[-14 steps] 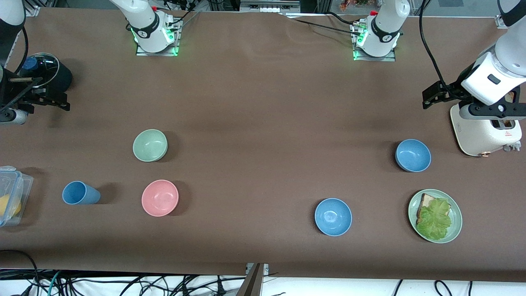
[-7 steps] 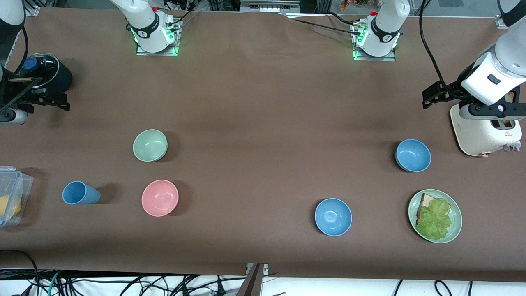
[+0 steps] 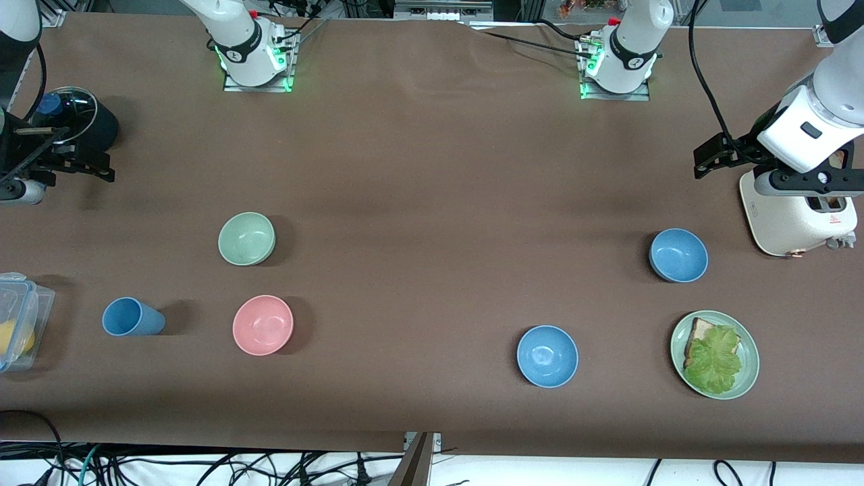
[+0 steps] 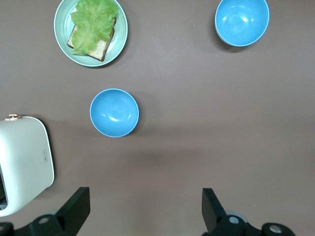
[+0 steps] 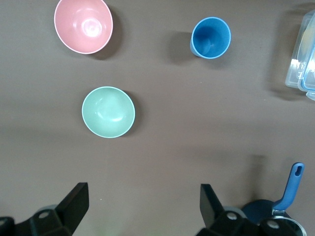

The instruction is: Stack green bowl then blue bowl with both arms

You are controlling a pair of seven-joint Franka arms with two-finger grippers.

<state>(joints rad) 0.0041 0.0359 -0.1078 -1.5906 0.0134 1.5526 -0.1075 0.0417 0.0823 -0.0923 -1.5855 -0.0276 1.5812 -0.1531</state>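
Observation:
The green bowl (image 3: 246,239) sits upright on the brown table toward the right arm's end; it also shows in the right wrist view (image 5: 108,112). Two blue bowls stand toward the left arm's end: one (image 3: 678,254) beside the toaster, also in the left wrist view (image 4: 114,112), and one (image 3: 547,356) nearer the front camera, also in the left wrist view (image 4: 242,22). My left gripper (image 3: 803,183) hangs over the toaster, open and empty (image 4: 142,211). My right gripper (image 3: 20,189) hangs over the table's right-arm end by the black pot, open and empty (image 5: 142,209).
A pink bowl (image 3: 262,325) and a blue cup (image 3: 132,317) lie nearer the front camera than the green bowl. A green plate (image 3: 750,358) holds bread and lettuce. A white toaster (image 3: 796,216), a clear container (image 3: 17,320) and a black pot (image 3: 74,121) stand at the table's ends.

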